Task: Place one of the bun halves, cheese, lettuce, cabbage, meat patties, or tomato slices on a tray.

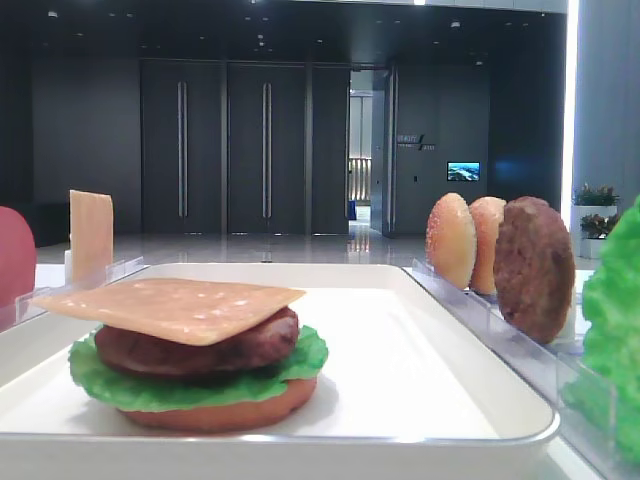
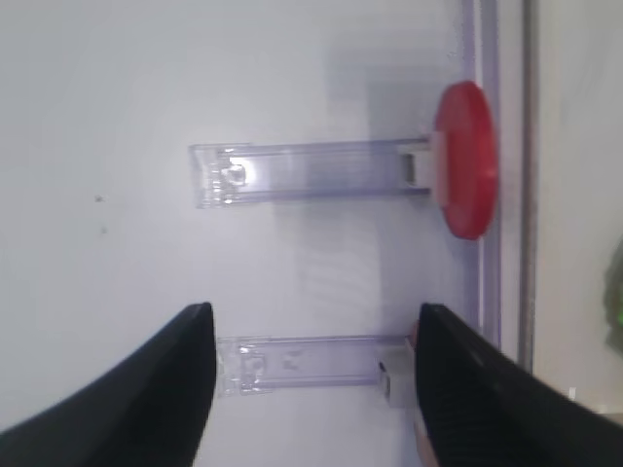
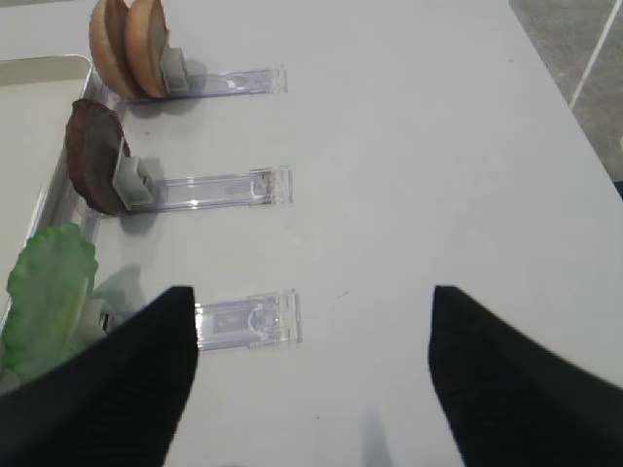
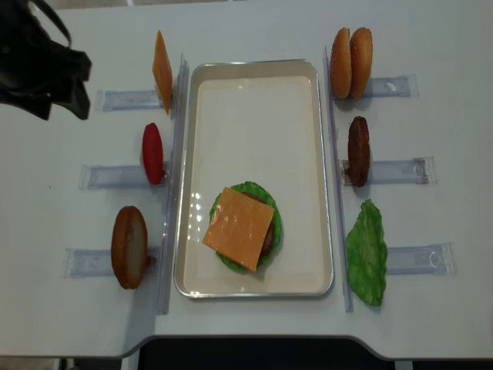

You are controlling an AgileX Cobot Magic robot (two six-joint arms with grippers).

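Cheese [image 4: 239, 228] is seen laid on the tray [image 4: 254, 116] stack. The left gripper [image 2: 311, 389] and right gripper [image 3: 311, 375] are held open, empty. A tomato slice [image 4: 152, 153] is judged next.

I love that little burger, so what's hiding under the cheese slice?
Under the cheese sit a meat patty, lettuce and an orange-brown bun half. From above, only lettuce edges and a sliver of patty show.

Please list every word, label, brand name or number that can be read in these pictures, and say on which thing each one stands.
Wall sign in the background, beside the doorway: too small and blurred to read.
Small lit screen on the same wall: no legible text.
Food pieces, tray, clear racks, table: no text or numbers.
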